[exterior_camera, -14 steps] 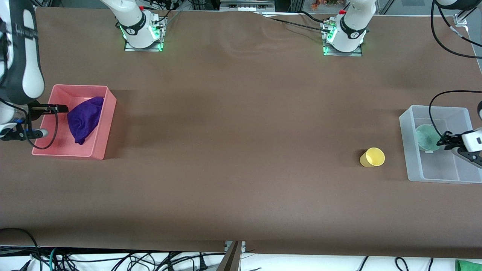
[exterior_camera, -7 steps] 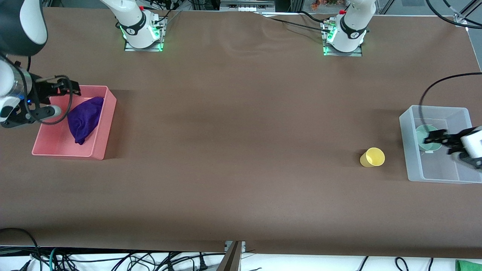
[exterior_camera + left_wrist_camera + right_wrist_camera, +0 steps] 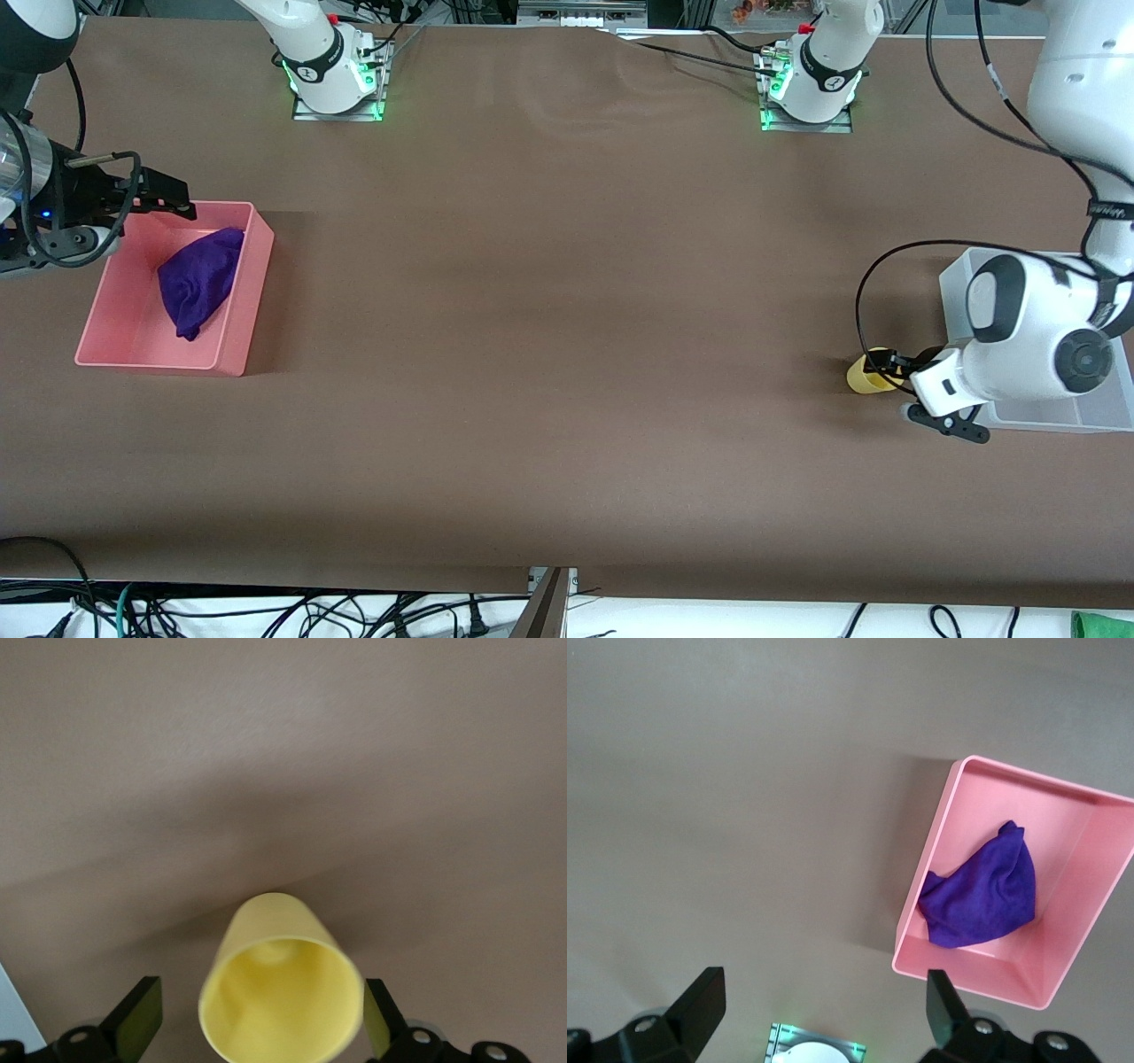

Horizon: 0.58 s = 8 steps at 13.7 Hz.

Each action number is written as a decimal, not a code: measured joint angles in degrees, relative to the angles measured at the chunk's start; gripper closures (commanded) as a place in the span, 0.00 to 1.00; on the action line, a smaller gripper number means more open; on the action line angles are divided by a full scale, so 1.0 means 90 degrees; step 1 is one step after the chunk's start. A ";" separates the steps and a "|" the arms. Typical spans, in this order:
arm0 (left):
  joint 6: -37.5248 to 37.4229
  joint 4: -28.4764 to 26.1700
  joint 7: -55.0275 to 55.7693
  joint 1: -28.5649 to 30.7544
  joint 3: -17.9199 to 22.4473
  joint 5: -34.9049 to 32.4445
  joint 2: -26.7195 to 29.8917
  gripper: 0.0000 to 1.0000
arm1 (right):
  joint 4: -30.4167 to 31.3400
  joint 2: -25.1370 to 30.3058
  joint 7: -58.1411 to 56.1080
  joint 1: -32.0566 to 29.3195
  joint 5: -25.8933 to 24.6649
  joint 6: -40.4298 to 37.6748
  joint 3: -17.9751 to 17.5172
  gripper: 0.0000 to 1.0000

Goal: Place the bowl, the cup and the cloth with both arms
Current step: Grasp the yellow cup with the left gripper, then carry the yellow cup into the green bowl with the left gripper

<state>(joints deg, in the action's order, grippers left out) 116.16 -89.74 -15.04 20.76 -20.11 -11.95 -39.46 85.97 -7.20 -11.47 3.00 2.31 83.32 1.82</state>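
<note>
Cup [image 3: 282,988] looks light, stiff plastic, likely slippery; left hand [image 3: 261,1028] spread open astride it, should pinch sidewalls mid-height.

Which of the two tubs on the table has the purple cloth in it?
The pink tub at the right arm's end holds the cloth. The clear tub sits at the left arm's end, mostly hidden by that arm, beside the yellow cup.
</note>
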 measured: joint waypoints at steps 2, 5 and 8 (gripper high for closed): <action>-0.0006 0.0009 -0.0180 0.0079 0.0004 -0.0112 -0.0003 0.01 | -0.0051 0.0003 0.0018 -0.0001 0.0000 0.0148 0.0113 0.00; -0.0004 -0.0008 -0.0316 0.0135 0.0012 -0.0122 -0.0026 1.00 | -0.0231 0.0045 0.0018 -0.0022 -0.0032 0.0193 0.0294 0.00; 0.0042 -0.0024 -0.0332 0.0134 0.0014 -0.0122 -0.0148 1.00 | -0.0260 0.0125 0.0020 -0.0012 -0.0377 0.0229 0.0205 0.00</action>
<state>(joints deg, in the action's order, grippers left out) 116.54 -89.96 -18.03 21.97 -19.99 -13.05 -40.79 83.64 -6.07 -11.29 2.89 -1.09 85.38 3.67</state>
